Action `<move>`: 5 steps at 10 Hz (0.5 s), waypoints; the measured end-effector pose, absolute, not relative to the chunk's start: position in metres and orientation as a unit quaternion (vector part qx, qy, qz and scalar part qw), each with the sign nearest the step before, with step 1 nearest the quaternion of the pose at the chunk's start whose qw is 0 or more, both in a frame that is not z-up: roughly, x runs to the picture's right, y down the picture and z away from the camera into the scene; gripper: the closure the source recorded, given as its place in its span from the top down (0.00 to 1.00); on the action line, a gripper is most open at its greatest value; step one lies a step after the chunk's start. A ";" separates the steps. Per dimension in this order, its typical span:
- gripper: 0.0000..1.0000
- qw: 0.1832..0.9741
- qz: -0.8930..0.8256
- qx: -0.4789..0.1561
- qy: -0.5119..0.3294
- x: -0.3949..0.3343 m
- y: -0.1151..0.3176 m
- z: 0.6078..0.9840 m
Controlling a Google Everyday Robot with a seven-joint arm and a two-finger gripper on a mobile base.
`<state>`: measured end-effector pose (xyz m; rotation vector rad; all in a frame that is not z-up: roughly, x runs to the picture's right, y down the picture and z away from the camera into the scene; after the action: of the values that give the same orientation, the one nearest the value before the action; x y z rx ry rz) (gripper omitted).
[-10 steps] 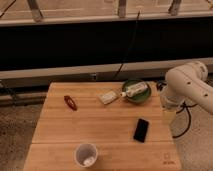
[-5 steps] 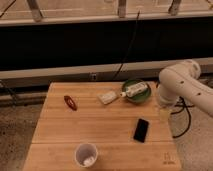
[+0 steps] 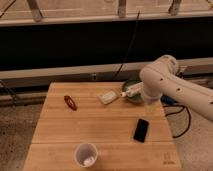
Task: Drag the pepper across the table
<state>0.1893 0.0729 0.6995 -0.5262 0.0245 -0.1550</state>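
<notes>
The small glossy red pepper (image 3: 70, 102) lies on the left part of the light wooden table (image 3: 100, 125), near its far edge. My white arm reaches in from the right, and my gripper (image 3: 150, 106) hangs below its bend over the table's far right edge, just beside a green bowl. It is open with nothing in it. The pepper is far to its left, with nothing touching it.
A green bowl (image 3: 131, 98) holding a white tube-like item (image 3: 132, 90) stands at the back right. A pale packet (image 3: 107, 96) lies left of it. A black phone (image 3: 141, 130) lies right of centre, and a white cup (image 3: 86, 154) stands near the front edge.
My arm has swung leftward, carrying the gripper from off the table's right side to beside the green bowl. The objects on the table have not moved.
</notes>
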 end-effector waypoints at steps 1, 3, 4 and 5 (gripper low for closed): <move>0.80 0.962 -0.088 -0.257 0.008 0.175 0.068 0.702; 0.80 0.961 -0.115 -0.251 0.004 0.153 0.059 0.705; 0.80 0.960 -0.129 -0.248 0.000 0.147 0.055 0.707; 0.80 0.959 -0.135 -0.247 -0.001 0.142 0.054 0.708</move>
<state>0.1425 0.0540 0.7081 -0.5015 -0.0029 -0.2737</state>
